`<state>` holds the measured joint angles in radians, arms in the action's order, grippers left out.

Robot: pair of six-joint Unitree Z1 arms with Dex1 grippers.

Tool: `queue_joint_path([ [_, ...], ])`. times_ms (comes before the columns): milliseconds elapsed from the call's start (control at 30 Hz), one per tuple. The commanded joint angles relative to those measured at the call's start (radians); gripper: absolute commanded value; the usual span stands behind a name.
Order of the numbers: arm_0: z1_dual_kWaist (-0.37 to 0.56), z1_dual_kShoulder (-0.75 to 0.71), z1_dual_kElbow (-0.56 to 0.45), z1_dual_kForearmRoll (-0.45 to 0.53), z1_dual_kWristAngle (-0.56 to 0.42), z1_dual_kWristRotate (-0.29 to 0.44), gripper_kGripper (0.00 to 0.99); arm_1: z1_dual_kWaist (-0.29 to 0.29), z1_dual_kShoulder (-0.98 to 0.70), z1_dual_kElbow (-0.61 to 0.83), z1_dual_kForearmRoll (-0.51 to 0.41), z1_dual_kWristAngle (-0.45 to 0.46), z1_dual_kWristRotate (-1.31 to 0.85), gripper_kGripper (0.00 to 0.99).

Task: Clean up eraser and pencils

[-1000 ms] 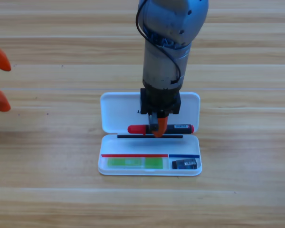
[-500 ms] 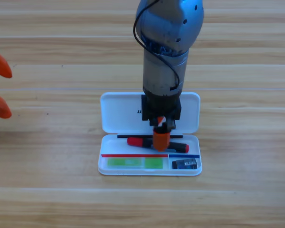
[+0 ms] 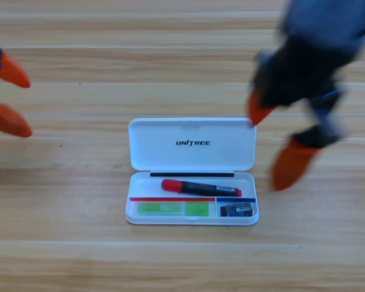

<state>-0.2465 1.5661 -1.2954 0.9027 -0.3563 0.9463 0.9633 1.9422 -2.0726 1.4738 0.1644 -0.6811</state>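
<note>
And there's the black pencil with the red cap [image 3: 201, 188], lying flat in the upper compartment of the white case [image 3: 192, 171], red end to the left, slightly slanted down to the right. Below it, the green pencil [image 3: 173, 208] sits in the long lower-left compartment, and the eraser [image 3: 236, 210] is tucked into the small lower-right one. The case lies open on the wooden table [image 3: 61, 243], its lid folded back flat with the lettering facing up. Over to the right, the right claw [image 3: 275, 143] is blurred and up off the case, beside its right edge, orange jaws spread wide apart and holding nothing; one tip sits near the lid's top right corner, the other just beside the tray's right side. Far left, the left claw [image 3: 11, 100] waits at the picture's edge, partly cut off, its two jaw tips well parted and empty.
</note>
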Motion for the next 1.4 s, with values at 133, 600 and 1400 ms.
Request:
queue_joint_path([
  [133, 0.012, 0.233, -0.091, -0.074, -0.055, 0.005, 0.842, -0.075, -0.365, 0.255, -0.135, 0.115, 0.144, 0.985],
  [600, -0.054, 0.46, -0.217, -0.191, -0.13, -0.049, 0.029, -0.103, -0.56, 0.709, -0.667, 0.26, 0.31, 0.988],
  [1400, -0.203, 0.525, -0.202, -0.272, -0.115, -0.184, 0.0, -0.103, -0.58, 0.723, -0.673, 0.28, 0.311, 0.988],
])
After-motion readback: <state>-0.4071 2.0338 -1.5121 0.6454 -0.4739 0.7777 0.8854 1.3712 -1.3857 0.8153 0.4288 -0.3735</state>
